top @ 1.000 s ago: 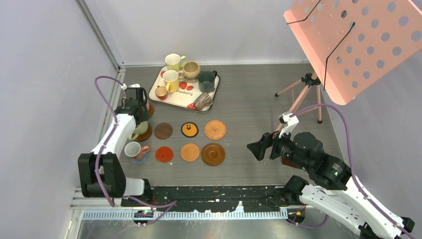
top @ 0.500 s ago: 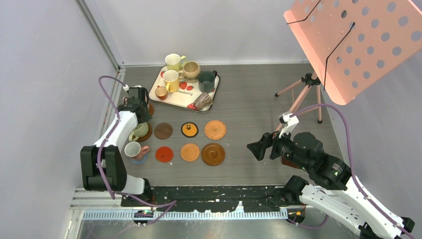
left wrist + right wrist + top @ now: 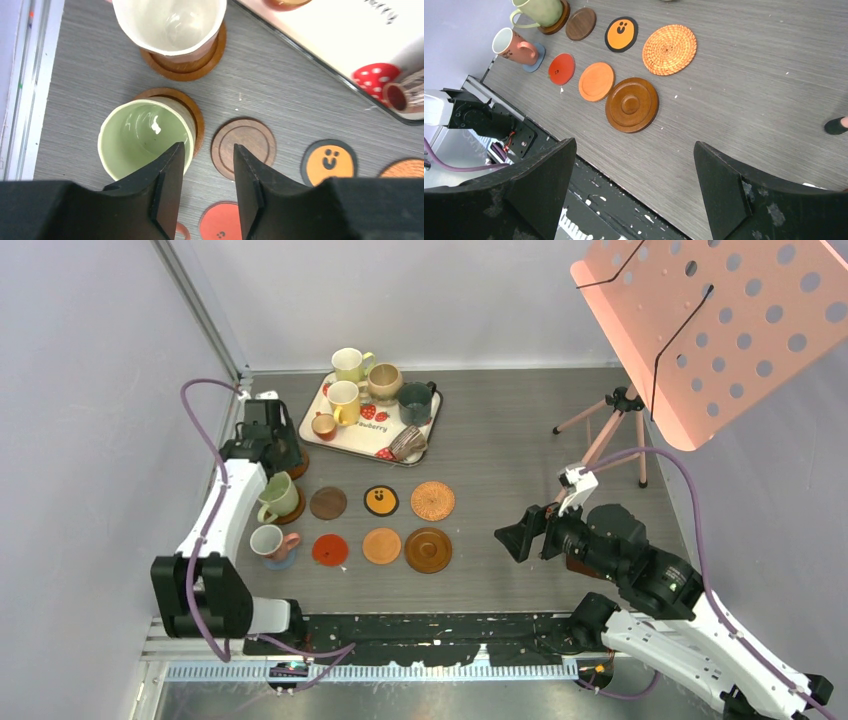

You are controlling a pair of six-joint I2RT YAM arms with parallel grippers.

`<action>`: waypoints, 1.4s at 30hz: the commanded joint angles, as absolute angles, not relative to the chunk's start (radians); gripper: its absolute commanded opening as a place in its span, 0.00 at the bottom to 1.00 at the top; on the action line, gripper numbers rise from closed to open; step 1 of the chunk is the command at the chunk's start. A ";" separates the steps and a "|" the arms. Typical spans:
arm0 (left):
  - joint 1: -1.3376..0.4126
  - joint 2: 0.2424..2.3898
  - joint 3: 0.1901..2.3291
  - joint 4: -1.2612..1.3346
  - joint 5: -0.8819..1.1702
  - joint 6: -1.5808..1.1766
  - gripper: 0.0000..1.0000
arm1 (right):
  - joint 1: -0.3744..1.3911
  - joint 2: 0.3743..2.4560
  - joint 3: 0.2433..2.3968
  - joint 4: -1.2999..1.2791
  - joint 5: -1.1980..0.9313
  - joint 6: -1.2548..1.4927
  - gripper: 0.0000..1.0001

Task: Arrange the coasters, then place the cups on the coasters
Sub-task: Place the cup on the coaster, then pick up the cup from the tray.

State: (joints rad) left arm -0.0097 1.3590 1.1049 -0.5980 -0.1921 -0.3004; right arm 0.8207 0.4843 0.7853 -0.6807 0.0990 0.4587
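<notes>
Tabletop [image 3: 500, 450]: hovering the left gripper [image 3: 208, 148] partly open and empty just above the pale green cup [image 3: 137, 140], sitting upright on a brown coaster [image 3: 194, 107] at the left end of a row, just left of a bare dark brown coaster [image 3: 243, 152]; holding the right gripper [image 3: 635, 144] wide open, gripping nothing, over the right side.

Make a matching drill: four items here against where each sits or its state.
Items:
1. green cup
2. pink cup
3. teal cup
4. wicker coaster

Place or state:
a. on tray
b. bare, no cup
c. on brown coaster
d. on blue-grey coaster

Pairs: 1-c, 2-d, 3-a, 4-b
</notes>
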 commanded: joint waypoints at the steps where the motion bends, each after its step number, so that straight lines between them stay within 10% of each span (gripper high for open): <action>1: -0.005 1.238 1.206 -0.692 -0.108 -0.273 0.44 | 0.819 0.540 0.811 -0.607 0.070 0.494 0.95; 22: -0.159 0.819 0.907 -0.692 0.371 -0.283 0.96 | 0.729 1.462 1.290 -0.299 -0.074 0.345 0.96; 42: -0.330 0.713 0.864 -0.713 0.238 -0.250 0.96 | 0.494 2.115 1.785 -0.295 -0.331 0.219 0.63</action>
